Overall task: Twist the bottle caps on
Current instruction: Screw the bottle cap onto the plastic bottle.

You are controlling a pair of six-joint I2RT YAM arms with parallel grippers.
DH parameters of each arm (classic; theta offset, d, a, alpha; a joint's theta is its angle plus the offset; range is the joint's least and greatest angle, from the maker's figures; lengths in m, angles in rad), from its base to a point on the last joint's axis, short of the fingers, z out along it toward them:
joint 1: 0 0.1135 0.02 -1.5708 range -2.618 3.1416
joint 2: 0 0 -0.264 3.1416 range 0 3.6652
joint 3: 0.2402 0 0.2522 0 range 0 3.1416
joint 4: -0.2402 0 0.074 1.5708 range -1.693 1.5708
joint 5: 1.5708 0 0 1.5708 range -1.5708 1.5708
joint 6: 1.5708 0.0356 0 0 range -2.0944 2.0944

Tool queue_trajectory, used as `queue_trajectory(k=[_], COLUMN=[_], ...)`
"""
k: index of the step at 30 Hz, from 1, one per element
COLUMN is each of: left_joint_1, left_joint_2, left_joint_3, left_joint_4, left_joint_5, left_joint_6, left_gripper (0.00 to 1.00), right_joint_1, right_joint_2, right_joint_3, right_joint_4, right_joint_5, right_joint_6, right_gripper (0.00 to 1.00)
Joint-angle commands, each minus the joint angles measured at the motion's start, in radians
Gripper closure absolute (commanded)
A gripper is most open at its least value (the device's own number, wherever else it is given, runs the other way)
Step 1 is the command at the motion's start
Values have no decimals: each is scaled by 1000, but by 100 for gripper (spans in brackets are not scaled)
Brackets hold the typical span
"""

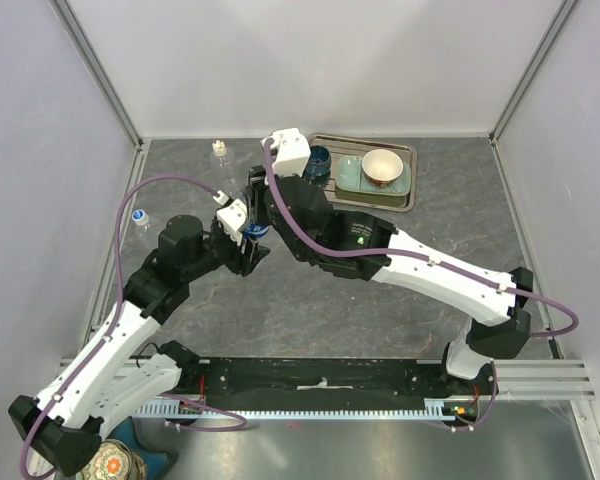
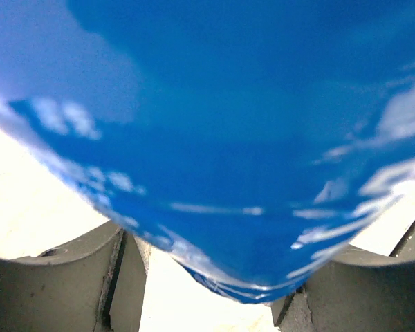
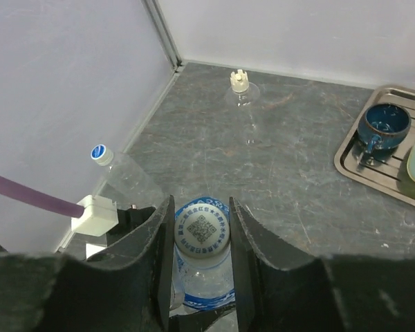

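The right gripper (image 3: pixel 201 220) pinched a white cap (image 3: pixel 201 232) atop a blue-labelled bottle (image 2: pixel 214 152), whose body the left gripper (image 2: pixel 211 290) clamped, just left of centre above the table (image 1: pixel 400 320).

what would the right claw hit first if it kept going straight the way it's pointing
The right claw is shut on the cap, so going straight on it would pass over the bottle's body toward the wall. Depth beyond that is unclear.
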Motion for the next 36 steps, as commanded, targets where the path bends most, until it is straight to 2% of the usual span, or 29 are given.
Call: queue_trajectory(k=[1,2,4,5,7,8,10,11,12,14,15,18,20,22,29,36], left_joint_1=[4,5,5,5,5,5,5,5,5,5,5,5,5,5,5,5], left_joint_2=[-29,-30,-33,-33,-33,-33,-32,-30,-30,-27,-26,-18,-10,-4,13,8], left_joint_3=[20,16,14,14,13,10,7,6,8,14,17,23,25,26,31,28], left_joint_4=[197,193,186,180,163,157,160,160,160,149,150,150,151,152,152,152], left_joint_5=[22,66,189,230,353,382,463,499,542,713,767,976,1045,1123,1162,1136], left_joint_6=[48,57,60,65,68,66,60,62,57,65,59,40,37,31,34,31], left_gripper=[98,98,98,98,98,98,98,98,98,98,98,98,98,98,98,98], right_joint_1=[15,15,13,7,-1,-13,-34,-63,-79,-143,-169,-231,-263,-292,-323,-323], right_joint_2=[23,11,-41,-63,-139,-165,-230,-244,-253,-280,-290,-326,-342,-330,-202,-159], right_joint_3=[38,47,50,47,39,26,13,16,19,12,12,-42,-88,-83,0,-30], right_joint_4=[-163,-145,-94,-78,-24,-5,31,33,27,22,10,9,7,7,35,168], right_joint_5=[61,44,-5,-64,-145,-252,-400,-455,-579,-708,-909,-1240,-1344,-1464,-1672,-1741], right_joint_6=[11,-3,-44,-53,-90,-105,-151,-164,-182,-227,-245,-369,-438,-440,-377,-287], right_gripper=[57,42,31,23,17,12,10,10,10,12,11,13,12,14,23,27])
